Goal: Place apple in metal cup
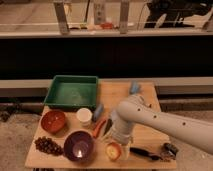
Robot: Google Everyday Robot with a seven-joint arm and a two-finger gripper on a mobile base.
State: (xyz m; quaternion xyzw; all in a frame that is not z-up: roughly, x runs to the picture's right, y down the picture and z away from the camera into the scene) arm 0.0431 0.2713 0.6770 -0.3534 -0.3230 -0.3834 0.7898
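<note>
The apple (114,150), small, round and yellow-orange with a reddish blush, is at the table's front edge, right of the purple bowl (79,146). My gripper (119,142) comes down from the white arm (165,122) and hovers over the apple, its lower end open above the fruit. The metal cup (170,149), small, shiny and dark inside, stands at the front right corner of the table, a short way to the right of the apple and the gripper.
A green tray (73,91) is at the back left. A red bowl (53,120), a white cup (84,116), grapes (47,145), an elongated orange item (99,127) and a blue object (98,111) lie left of the arm. A black utensil (145,152) lies between the apple and the metal cup.
</note>
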